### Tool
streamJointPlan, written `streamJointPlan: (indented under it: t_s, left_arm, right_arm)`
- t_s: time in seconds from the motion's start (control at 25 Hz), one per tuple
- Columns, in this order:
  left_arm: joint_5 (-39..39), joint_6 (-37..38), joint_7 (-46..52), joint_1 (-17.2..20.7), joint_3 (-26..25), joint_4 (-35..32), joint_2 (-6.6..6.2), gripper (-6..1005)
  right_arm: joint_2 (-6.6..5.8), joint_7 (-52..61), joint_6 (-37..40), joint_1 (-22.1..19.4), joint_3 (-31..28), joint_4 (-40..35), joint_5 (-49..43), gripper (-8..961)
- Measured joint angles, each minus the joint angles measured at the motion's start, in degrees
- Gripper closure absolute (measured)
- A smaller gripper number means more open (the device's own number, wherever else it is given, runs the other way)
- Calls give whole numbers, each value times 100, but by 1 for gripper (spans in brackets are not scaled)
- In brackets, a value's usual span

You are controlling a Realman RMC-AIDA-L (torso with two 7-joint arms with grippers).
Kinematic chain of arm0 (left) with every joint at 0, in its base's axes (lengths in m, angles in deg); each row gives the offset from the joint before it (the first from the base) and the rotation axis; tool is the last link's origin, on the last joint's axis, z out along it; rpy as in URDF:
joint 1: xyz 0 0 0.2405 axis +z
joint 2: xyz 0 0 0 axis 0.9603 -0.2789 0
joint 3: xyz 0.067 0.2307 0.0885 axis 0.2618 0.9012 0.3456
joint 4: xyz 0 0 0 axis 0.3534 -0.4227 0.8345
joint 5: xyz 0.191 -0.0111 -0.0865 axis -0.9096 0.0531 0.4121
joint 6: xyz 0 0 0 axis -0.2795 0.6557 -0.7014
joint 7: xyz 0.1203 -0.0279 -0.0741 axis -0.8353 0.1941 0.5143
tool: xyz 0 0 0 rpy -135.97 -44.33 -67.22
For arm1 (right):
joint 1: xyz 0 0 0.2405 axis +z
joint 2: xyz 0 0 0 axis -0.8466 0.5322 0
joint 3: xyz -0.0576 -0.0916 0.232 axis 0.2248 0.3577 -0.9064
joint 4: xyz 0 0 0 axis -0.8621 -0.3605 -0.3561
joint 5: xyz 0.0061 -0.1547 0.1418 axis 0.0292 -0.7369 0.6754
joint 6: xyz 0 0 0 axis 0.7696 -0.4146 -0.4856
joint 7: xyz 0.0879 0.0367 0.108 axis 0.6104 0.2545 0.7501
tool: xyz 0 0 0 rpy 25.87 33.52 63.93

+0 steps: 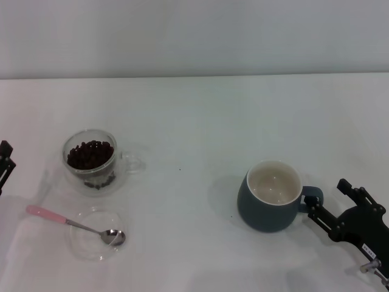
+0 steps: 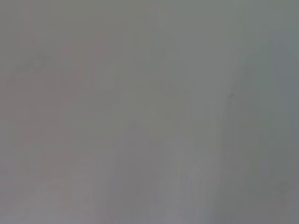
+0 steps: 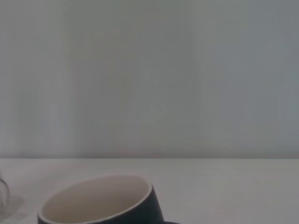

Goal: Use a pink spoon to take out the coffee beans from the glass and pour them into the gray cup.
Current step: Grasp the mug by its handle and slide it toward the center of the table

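The glass (image 1: 91,159) stands at the left of the white table and holds the coffee beans (image 1: 90,153). In front of it the pink spoon (image 1: 47,215) lies with its silver bowl on a flat clear saucer (image 1: 85,246) and its pink handle pointing left. The gray cup (image 1: 267,204) stands at the right, upright, with its cream inside bare; it also shows in the right wrist view (image 3: 103,200). My right gripper (image 1: 326,196) is open, one fingertip at the cup's handle (image 1: 313,196) and the other just right of it. My left gripper (image 1: 5,159) shows only partly at the far left edge.
The white table (image 1: 194,121) runs back to a pale wall. The left wrist view shows only a blank grey surface. A bit of clear glass shows at the edge of the right wrist view (image 3: 2,193).
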Motion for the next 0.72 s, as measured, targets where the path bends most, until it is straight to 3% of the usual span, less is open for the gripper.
streamJointPlan:
  t_s: [0.44, 0.56, 0.72]
  left_arm:
    - [0, -18, 0, 37, 0, -20, 0, 127]
    - [0, -54, 0, 39, 0, -15, 0, 127]
    - [0, -59, 0, 40, 0, -18, 0, 126]
  right_arm:
    - [0, 357, 62, 47, 21, 143, -12, 276]
    - [0, 436, 62, 78, 7, 159, -64, 526]
    - [-1, 441, 64, 146, 5, 206, -125, 588]
